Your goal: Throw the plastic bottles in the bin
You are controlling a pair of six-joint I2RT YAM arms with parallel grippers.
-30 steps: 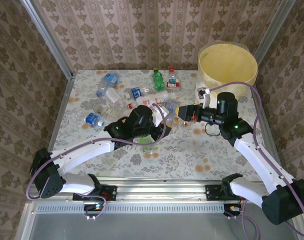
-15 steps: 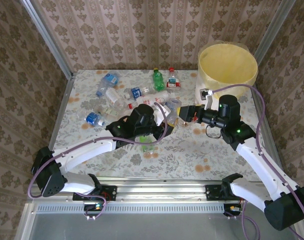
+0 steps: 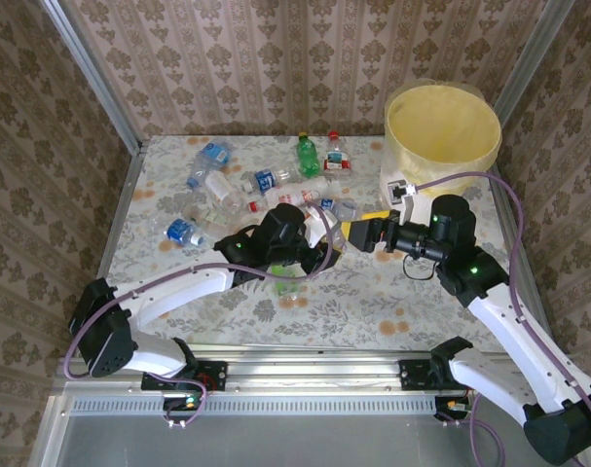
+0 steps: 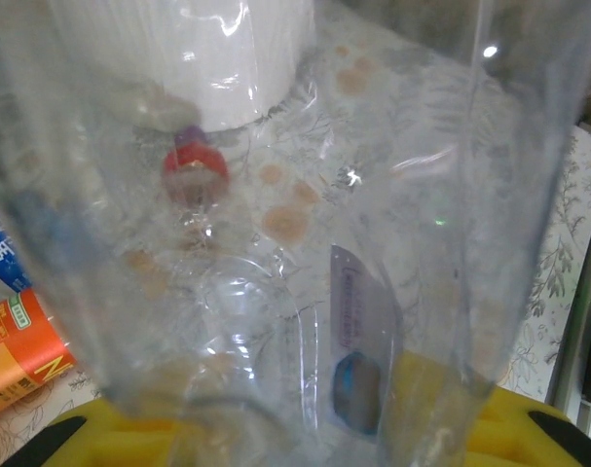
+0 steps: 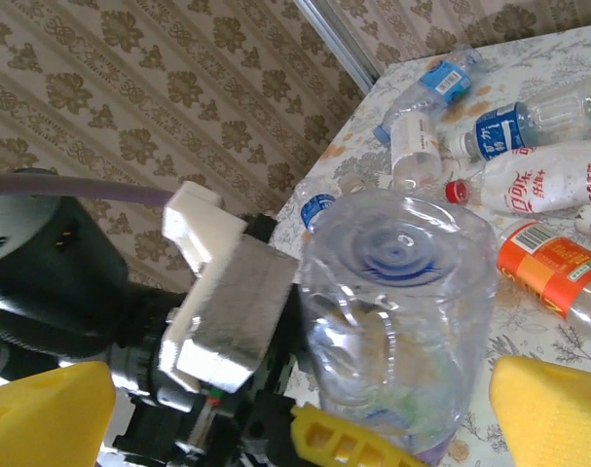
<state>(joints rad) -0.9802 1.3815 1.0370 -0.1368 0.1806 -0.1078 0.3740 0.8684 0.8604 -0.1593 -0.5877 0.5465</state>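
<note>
Nearest are the two arm bases on the metal rail [image 3: 305, 355] at the near edge. Beyond it the near half of the table [image 3: 373, 302] is bare flowered cloth but for a green-tinted bottle by the left gripper, open room on both sides of the arms.

In the middle, the left gripper [image 3: 321, 241] is clamped on a clear bottle [image 5: 397, 311], held off the table with its base toward the right arm. The right gripper [image 3: 351, 233] faces it from the right. Its yellow fingers [image 5: 548, 409] are spread wide, one on each side of the bottle's base, with a gap on both sides in the right wrist view.

Just past the grippers, the other loose bottles lie in a band across the far left and middle:
- an orange-labelled one [image 5: 548, 268] and a white-labelled one [image 3: 300, 192] close behind the held bottle;
- blue-labelled ones [image 3: 268, 180] farther left, one [image 3: 183, 233] near the table's left edge;
- a green one [image 3: 307, 156] and a red-capped one [image 3: 335, 154] close to the far wall.

The bin [image 3: 470, 161] stands in the far right corner, its mouth open upward. It is hemmed by the wall behind and the frame post on the right, with the right gripper close by its near side.
</note>
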